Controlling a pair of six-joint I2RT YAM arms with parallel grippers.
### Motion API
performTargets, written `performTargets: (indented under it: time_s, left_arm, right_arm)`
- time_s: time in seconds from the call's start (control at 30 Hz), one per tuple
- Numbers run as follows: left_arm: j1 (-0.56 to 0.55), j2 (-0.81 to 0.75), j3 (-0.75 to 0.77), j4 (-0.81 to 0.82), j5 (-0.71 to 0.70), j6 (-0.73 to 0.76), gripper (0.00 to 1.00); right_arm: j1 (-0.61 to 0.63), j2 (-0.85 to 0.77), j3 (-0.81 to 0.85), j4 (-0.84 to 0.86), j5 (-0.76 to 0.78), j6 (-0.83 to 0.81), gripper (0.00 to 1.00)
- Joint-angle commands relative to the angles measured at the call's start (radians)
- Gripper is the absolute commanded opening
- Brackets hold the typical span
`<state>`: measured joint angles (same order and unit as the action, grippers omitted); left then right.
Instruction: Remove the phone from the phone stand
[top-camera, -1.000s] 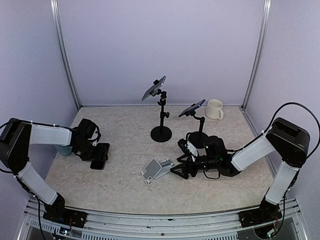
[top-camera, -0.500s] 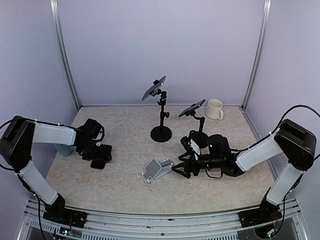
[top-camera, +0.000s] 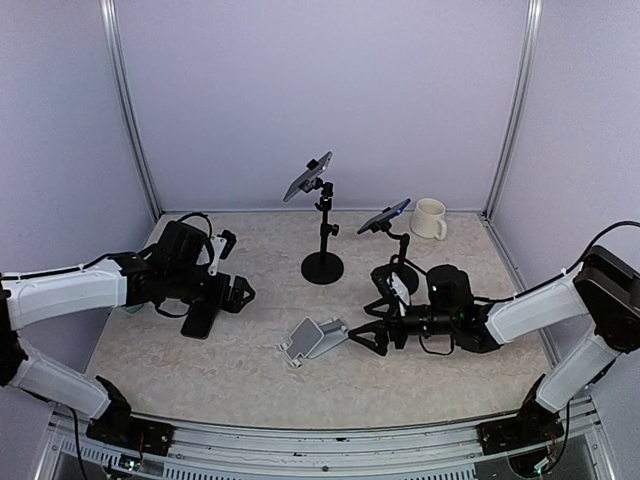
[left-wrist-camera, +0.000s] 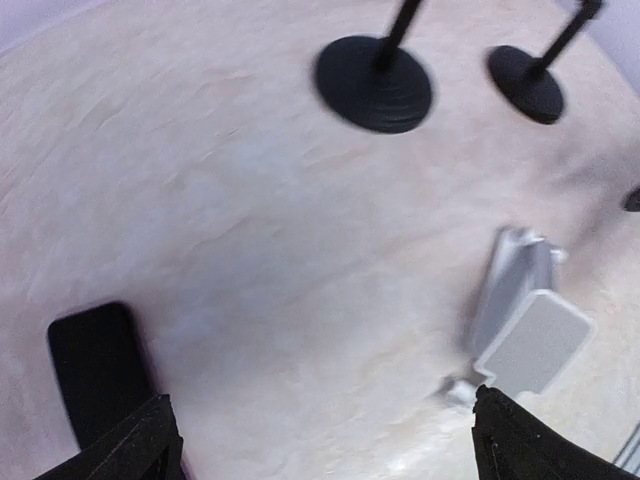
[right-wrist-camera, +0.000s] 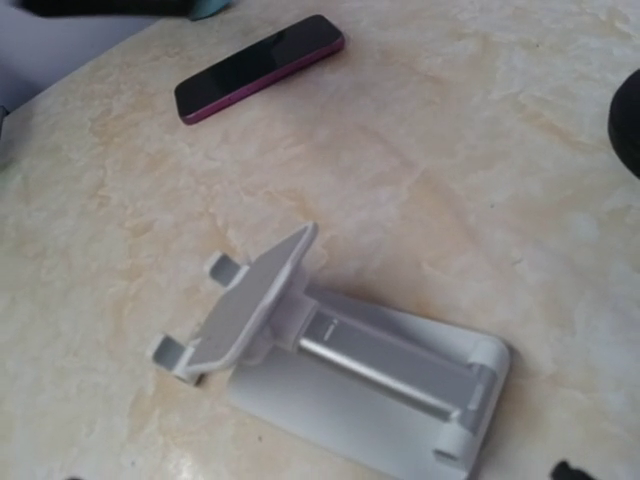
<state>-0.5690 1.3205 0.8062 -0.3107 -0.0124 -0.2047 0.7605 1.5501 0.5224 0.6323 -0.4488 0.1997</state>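
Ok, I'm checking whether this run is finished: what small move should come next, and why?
Likely just keep raising both arms clear of the table. The phone lies flat on the table, well apart from the white stand, whose cradle is empty. The left gripper and right gripper are both open and hold nothing, so the removal looks done.

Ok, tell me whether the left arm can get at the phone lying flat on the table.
Likely yes: the phone lies close by the open left fingers, bare table around it, nothing on top.
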Motion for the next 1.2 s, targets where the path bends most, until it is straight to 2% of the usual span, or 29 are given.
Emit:
performTargets:
  time_s: [0.0,0.17,0.33,0.63,1.03,1.17]
  left_arm:
    - [-0.119,-0.063,-0.055,0.166,0.083,0.062,0.99]
    - [-0.241,-0.021,-0.057,0.255,0.106,0.084,0.99]
    - [-0.324,0.1,-0.006,0.291,0.09,0.107,0.99]
    - [-0.375,0.308,0.115,0.267,0.08,0.143,0.99]
    - [-0.402,0.47,0.222,0.229,0.045,0.171,0.98]
    - [-0.403,0.51,0.252,0.2,0.012,0.179,0.9]
  right_arm:
    - [-0.013,-0.056,-0.038,-0.019,0.01,0.026,1.0]
    - [-0.024,-0.11,-0.093,-0.008,0.019,0.049,1.0]
    - [-0.048,-0.15,-0.135,-0.015,0.005,0.063,1.0]
    - [-0.076,-0.202,-0.165,-0.042,-0.003,0.06,1.0]
    - [-0.079,-0.203,-0.183,-0.038,0.001,0.062,1.0]
    - [-0.081,-0.193,-0.179,-0.039,0.001,0.06,1.0]
